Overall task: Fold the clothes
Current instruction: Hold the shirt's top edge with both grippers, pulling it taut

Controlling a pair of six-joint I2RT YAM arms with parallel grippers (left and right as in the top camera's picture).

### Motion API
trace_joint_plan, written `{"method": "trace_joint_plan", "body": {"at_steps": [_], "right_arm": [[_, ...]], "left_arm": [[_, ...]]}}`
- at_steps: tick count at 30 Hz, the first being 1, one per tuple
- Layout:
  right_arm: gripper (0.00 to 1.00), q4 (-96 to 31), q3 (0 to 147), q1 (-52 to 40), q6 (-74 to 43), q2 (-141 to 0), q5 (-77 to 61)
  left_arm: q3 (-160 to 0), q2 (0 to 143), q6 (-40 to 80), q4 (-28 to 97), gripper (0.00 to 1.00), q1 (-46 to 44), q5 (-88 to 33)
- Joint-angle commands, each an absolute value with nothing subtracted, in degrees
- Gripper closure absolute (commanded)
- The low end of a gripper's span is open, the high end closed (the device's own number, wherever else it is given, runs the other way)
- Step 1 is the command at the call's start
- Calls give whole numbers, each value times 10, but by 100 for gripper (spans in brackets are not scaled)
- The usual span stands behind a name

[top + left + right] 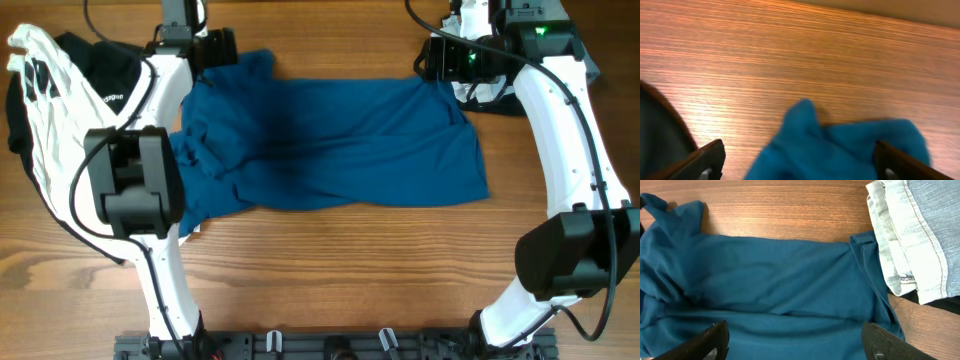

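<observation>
The deep-blue shirt [330, 140] lies spread across the middle of the table, bunched at its left end. My left gripper [222, 48] is open at the shirt's far left corner; a blue fabric tip [840, 145] lies between its fingers [800, 165]. My right gripper [432, 60] is open above the shirt's far right corner. A white garment with black marks [45, 110] and a black tee with white lettering [100, 70] lie at the far left.
Folded pale denim [915, 230] lies at the back right, next to the shirt's corner; in the overhead view it is mostly hidden under the right arm [480, 85]. Bare wood [350, 270] runs along the table's front.
</observation>
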State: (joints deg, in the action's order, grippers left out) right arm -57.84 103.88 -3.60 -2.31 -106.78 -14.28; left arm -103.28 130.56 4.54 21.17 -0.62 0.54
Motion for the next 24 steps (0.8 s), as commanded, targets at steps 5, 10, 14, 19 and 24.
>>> {"method": "trace_joint_plan", "body": {"at_steps": [5, 10, 14, 19, 24], "right_arm": [[15, -577, 1045, -37, -32, -1068, -129], [15, -576, 1045, -37, -32, -1068, -128], [15, -567, 1045, -37, -32, -1070, -124], [15, -562, 1045, -37, -32, -1074, -125], [15, -542, 1031, -37, -46, -1075, -125]], "left_arm": [[-1051, 1353, 39, 149, 15, -10, 7], [-1051, 1362, 42, 126, 35, -12, 5], [-1051, 1368, 43, 130, 73, -16, 5], [-1050, 1391, 43, 126, 66, -18, 5], [-1050, 1392, 43, 126, 55, -18, 5]]}}
